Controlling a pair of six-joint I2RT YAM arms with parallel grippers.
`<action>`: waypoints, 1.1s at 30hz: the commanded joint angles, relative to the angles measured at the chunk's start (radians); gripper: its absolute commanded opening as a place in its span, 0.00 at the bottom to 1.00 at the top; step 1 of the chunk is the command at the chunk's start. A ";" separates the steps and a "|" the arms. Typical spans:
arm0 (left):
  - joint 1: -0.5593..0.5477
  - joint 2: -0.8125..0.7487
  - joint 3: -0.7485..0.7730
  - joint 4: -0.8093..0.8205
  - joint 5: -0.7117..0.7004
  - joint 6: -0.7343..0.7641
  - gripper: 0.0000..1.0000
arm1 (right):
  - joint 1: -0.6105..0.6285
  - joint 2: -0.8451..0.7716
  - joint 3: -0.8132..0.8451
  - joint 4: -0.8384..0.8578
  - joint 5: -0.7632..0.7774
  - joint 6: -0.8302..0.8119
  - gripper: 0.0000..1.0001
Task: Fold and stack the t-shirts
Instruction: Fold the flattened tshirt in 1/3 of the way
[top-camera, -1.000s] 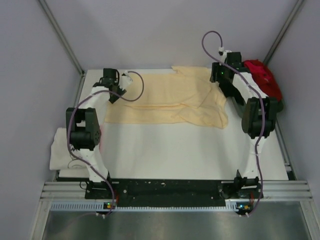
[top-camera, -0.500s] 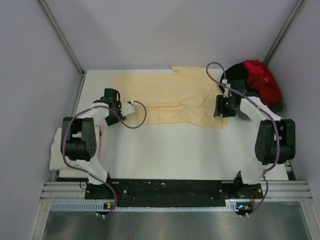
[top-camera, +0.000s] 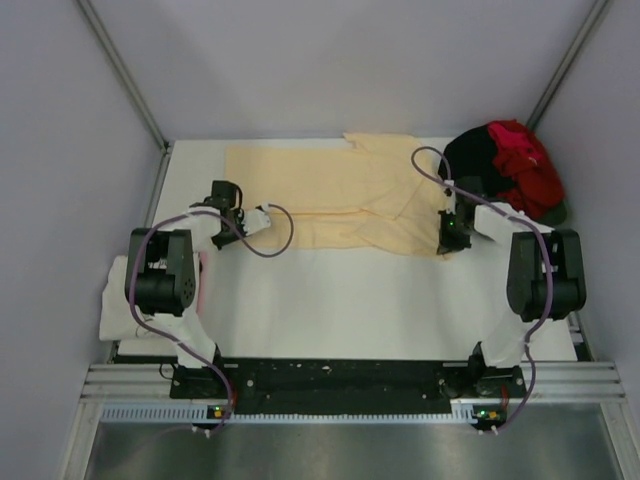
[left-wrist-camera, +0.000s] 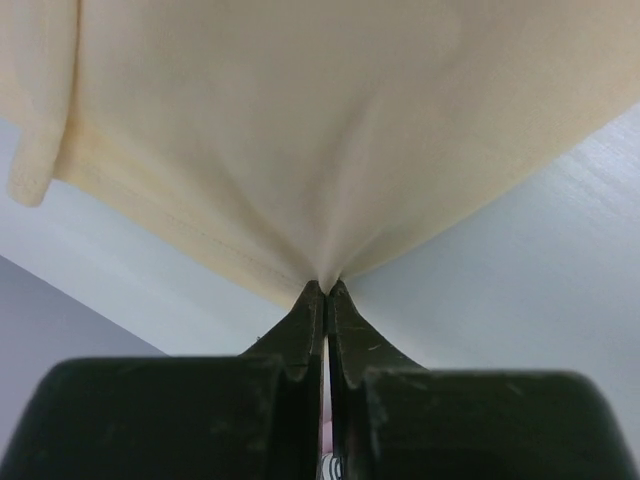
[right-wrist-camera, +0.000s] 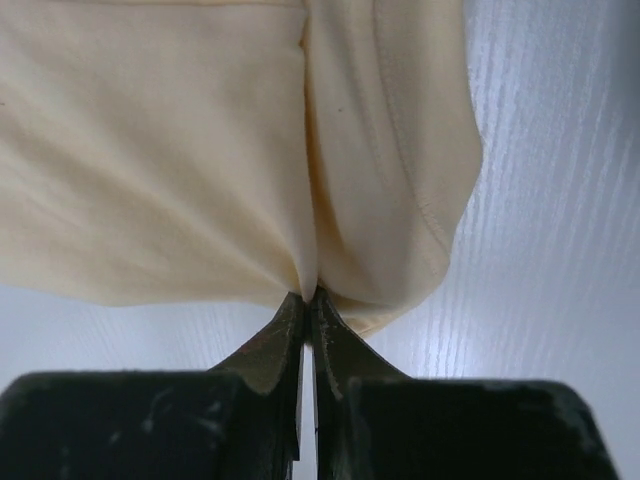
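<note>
The pale yellow t-shirt (top-camera: 340, 185) lies spread across the back of the white table (top-camera: 350, 310). My left gripper (top-camera: 266, 215) is shut on its near left edge, and in the left wrist view the cloth (left-wrist-camera: 300, 120) puckers into the closed tips (left-wrist-camera: 327, 286). My right gripper (top-camera: 447, 244) is shut on the near right corner, where the hemmed cloth (right-wrist-camera: 180, 150) bunches at the tips (right-wrist-camera: 308, 293). A red t-shirt (top-camera: 525, 160) and a black one (top-camera: 470, 155) lie heaped at the back right. A white t-shirt (top-camera: 120, 300) sits at the left edge.
Grey walls with metal posts close in the back and both sides. The arms' base rail (top-camera: 340, 380) runs along the near edge. Purple cables loop from both wrists over the table.
Both arms came from the far side to the yellow shirt's near edge. Both grippers, open before, have closed on the cloth.
</note>
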 joint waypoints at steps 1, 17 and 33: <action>0.024 -0.049 -0.004 0.002 -0.053 -0.038 0.00 | -0.020 -0.108 -0.005 -0.067 0.113 0.048 0.00; 0.053 -0.281 -0.192 -0.219 0.019 0.023 0.00 | -0.058 -0.054 0.060 -0.401 0.268 -0.019 0.00; 0.054 -0.367 -0.074 -0.452 0.153 -0.022 0.55 | -0.040 -0.043 0.139 -0.526 0.443 0.041 0.47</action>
